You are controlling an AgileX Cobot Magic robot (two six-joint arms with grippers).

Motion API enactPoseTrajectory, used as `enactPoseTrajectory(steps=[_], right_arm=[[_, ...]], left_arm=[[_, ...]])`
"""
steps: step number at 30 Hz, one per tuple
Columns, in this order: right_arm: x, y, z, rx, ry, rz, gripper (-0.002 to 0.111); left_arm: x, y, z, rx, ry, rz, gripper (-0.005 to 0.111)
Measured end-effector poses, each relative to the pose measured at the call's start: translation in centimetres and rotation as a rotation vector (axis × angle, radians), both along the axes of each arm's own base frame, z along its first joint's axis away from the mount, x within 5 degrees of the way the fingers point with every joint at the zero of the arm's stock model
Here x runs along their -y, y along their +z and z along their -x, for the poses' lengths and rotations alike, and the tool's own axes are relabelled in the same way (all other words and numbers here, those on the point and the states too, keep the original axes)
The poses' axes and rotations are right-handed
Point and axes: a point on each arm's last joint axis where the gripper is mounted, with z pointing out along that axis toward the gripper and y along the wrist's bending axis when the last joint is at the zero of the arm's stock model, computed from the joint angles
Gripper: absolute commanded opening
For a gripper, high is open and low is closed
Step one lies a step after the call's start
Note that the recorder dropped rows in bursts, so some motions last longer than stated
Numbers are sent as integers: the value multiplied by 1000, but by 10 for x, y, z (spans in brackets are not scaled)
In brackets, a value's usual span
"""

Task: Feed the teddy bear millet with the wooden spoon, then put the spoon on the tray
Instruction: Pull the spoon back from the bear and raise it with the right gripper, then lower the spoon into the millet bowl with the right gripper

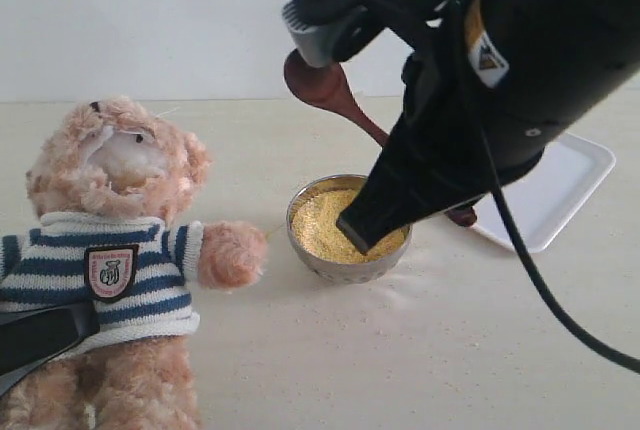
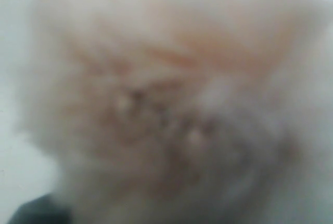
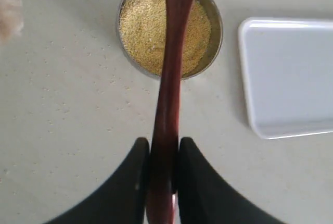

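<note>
The left wrist view is filled by blurred fur, so the left gripper (image 1: 45, 340) shows mainly in the exterior view, as a black piece lying across the lower sweater of the teddy bear (image 1: 120, 200). Its jaws are partly open, most likely closed on the bear. The bear's legs are cut off by the frame edge and its face is in view. The right gripper (image 3: 162, 148) is clamped on the handle of the wooden spoon (image 1: 318, 85). The spoon's mid-handle is hidden behind the arm, and whether its raised oval bowl carries any grain cannot be told. The tray (image 1: 565, 185) is partly covered by the arm. Count: one bear, at the left, with one paw reaching near the bowl without touching it; one metal bowl (image 1: 335, 268) of millet (image 1: 322, 225) at centre; one spoon above it; one tray beside the bowl, apart from it; two grippers. Loose grains (image 1: 405, 290) dot the table (image 1: 450, 360).
</note>
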Motion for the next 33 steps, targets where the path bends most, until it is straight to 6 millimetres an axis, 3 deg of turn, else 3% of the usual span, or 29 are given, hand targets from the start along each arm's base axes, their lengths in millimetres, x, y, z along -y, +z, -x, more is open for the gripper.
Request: enactPoseTrajectory(steps=[6, 10, 17, 22, 33], right_arm=[[21, -27, -12, -86, -87, -66, 0], [32, -34, -23, -125, -101, -45, 0], [42, -57, -39, -247, -61, 103, 0], [35, -69, -53, -309, -10, 241, 0], [6, -73, -109, -159, 73, 499, 0]], left_arm=[[0, 0, 0, 0, 0, 0, 5], [0, 0, 0, 0, 0, 0, 5], [0, 0, 0, 0, 0, 0, 5], [0, 0, 0, 0, 0, 0, 5], [0, 0, 0, 0, 0, 0, 5]])
